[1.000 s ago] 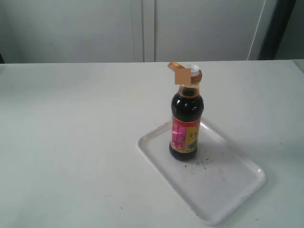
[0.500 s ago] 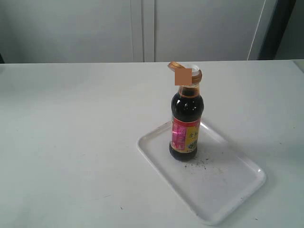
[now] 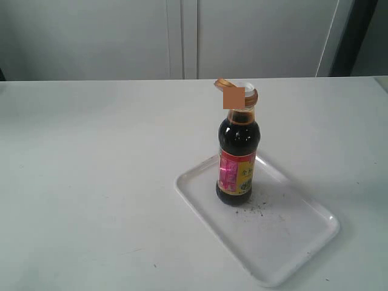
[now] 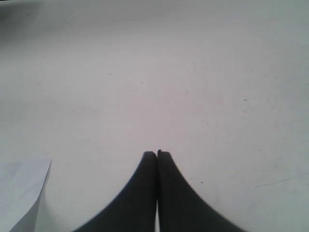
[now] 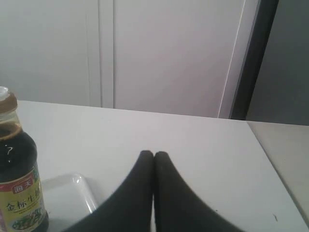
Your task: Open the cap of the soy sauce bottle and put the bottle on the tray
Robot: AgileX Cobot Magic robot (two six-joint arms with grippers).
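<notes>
A: Lower right of frame, on tray (image 3: 291, 236): bottle (image 3: 237, 139) upright, cap (image 3: 222, 83) flipped open. Handling?
B: Likely glass, slick, fragile, fairly heavy. Grab at label (image 3: 233, 171), mid-body. Clenched, empty: left gripper (image 4: 157, 154), right gripper (image 5: 154, 154).

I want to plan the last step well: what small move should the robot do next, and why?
Probably just rest both arms: the soy sauce bottle stands upright on the tray with its cap flipped open, and the left fingers and right fingers are shut, empty and apart from it. The task looks done, so I would not touch the bottle.
</notes>
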